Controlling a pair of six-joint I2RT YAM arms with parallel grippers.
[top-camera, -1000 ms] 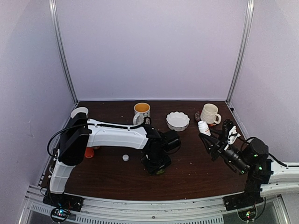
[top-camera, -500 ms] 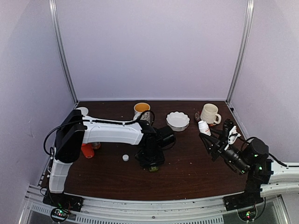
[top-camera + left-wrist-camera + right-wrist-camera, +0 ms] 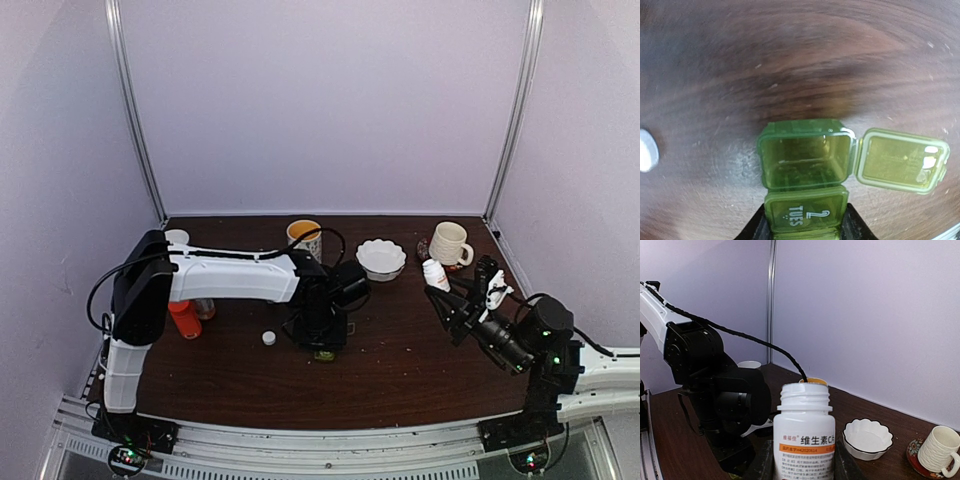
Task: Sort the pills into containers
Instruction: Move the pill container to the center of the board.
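Observation:
A green pill box point(image 3: 805, 165) lies on the dark wooden table, its end compartment open and empty with the lid point(image 3: 902, 160) swung to the right. The compartment marked "2 TUES" point(image 3: 805, 212) is closed. My left gripper point(image 3: 805, 227) is shut on the box at that compartment; in the top view the gripper point(image 3: 320, 335) stands over the box point(image 3: 325, 354) at mid-table. My right gripper point(image 3: 802, 465) is shut on an uncapped white pill bottle point(image 3: 804, 435), held upright above the table's right side point(image 3: 436, 274). No pills show.
A white cap point(image 3: 268, 338) lies left of the pill box. An orange bottle point(image 3: 184, 320) stands at the left. A yellow-lined mug point(image 3: 303, 238), a white scalloped bowl point(image 3: 381, 258) and a cream mug point(image 3: 449, 243) stand along the back.
My left arm has moved left and slightly back, and its gripper has closed on the pill box. The orange bottle is uncovered. The right arm and bottle have not moved.

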